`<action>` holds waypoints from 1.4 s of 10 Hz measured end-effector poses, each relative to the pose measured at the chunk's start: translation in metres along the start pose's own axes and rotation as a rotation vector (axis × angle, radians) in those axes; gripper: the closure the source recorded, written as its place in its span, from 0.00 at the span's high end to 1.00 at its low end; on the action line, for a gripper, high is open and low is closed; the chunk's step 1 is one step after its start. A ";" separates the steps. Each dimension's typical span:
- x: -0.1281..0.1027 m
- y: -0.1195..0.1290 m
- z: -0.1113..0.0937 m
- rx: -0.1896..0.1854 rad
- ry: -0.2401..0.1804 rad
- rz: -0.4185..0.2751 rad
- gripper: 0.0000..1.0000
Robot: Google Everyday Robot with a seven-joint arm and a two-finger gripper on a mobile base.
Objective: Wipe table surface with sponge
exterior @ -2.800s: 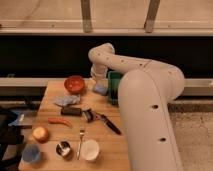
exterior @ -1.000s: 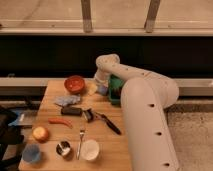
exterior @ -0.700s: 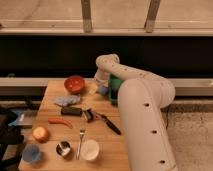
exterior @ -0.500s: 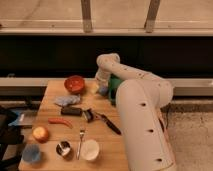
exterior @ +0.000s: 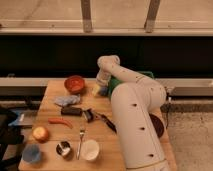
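Note:
A small blue-grey sponge [exterior: 96, 90] lies at the back of the wooden table [exterior: 55, 92], just right of a red bowl. My gripper [exterior: 102, 86] points down at the back edge of the table, right over the sponge and touching or almost touching it. The gripper's body hides part of the sponge. My white arm [exterior: 135, 110] bends back from the gripper and fills the right side of the view.
On the table are a red bowl [exterior: 75, 83], a blue-grey cloth [exterior: 66, 100], a black brush [exterior: 75, 111], a red chili [exterior: 60, 121], an orange fruit [exterior: 40, 133], a fork [exterior: 81, 140], a blue cup [exterior: 31, 153], a metal cup [exterior: 63, 148] and a white cup [exterior: 90, 149]. A green box [exterior: 116, 82] stands to the right of the gripper.
The gripper has come down and a little to the right onto the sponge at the back of the table. The arm has swung in closer. The objects on the table have not moved.

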 end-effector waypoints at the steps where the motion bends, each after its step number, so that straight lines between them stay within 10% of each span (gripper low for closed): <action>1: 0.002 0.000 0.002 -0.004 -0.002 0.002 0.64; 7: 0.006 0.001 -0.002 -0.011 -0.022 0.006 0.05; 14: 0.012 0.055 -0.026 -0.017 -0.034 -0.052 0.00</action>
